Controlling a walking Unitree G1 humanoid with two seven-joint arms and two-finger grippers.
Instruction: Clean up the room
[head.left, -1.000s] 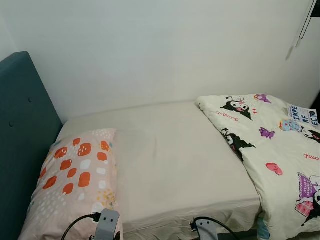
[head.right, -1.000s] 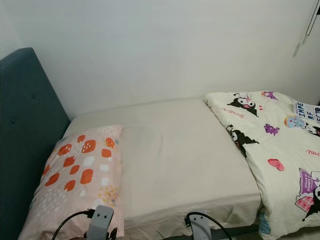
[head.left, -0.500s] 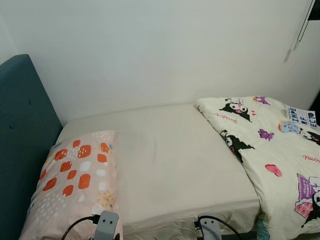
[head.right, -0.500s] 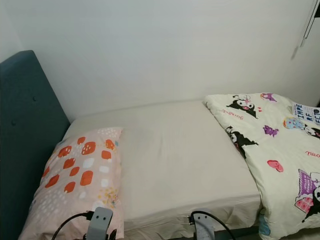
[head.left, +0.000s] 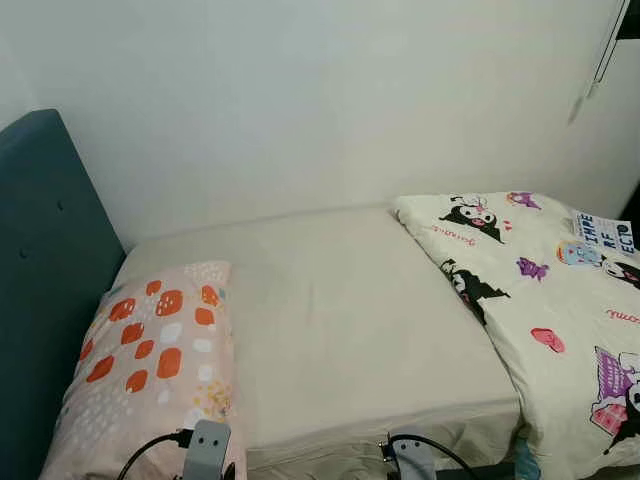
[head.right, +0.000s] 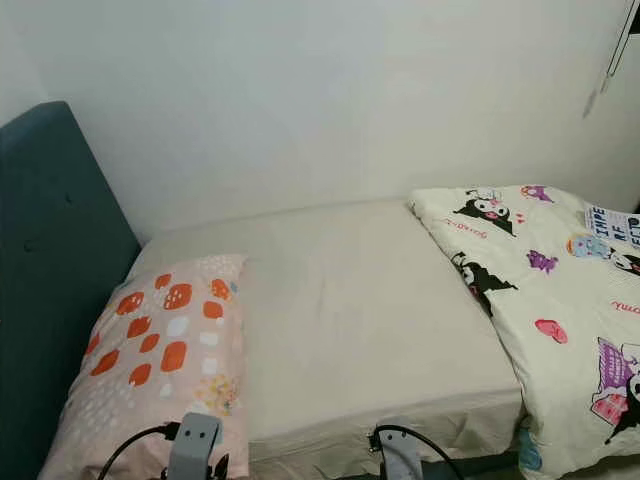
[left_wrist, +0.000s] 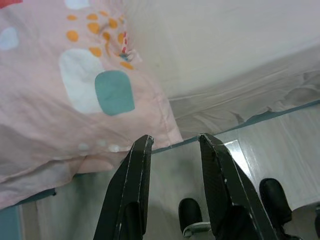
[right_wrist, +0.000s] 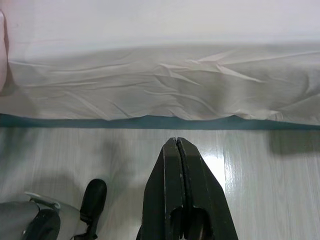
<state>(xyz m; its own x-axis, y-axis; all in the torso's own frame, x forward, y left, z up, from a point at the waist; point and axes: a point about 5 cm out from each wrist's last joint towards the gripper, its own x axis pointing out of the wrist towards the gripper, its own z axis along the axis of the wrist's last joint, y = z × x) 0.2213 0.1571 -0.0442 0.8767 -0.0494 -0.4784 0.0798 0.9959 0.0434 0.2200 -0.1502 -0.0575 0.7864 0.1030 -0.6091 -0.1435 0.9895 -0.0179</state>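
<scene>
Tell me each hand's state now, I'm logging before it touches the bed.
Left hand: open, holding nothing, near the pillow.
Right hand: closed, holding nothing.

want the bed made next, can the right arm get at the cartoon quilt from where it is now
Probably yes, with a reach. The quilt lies spread out on the robot's right of the bed, and nothing stands between it and the right gripper, which hangs low by the bed's edge, shut and empty. It would need to lift and open first.
</scene>
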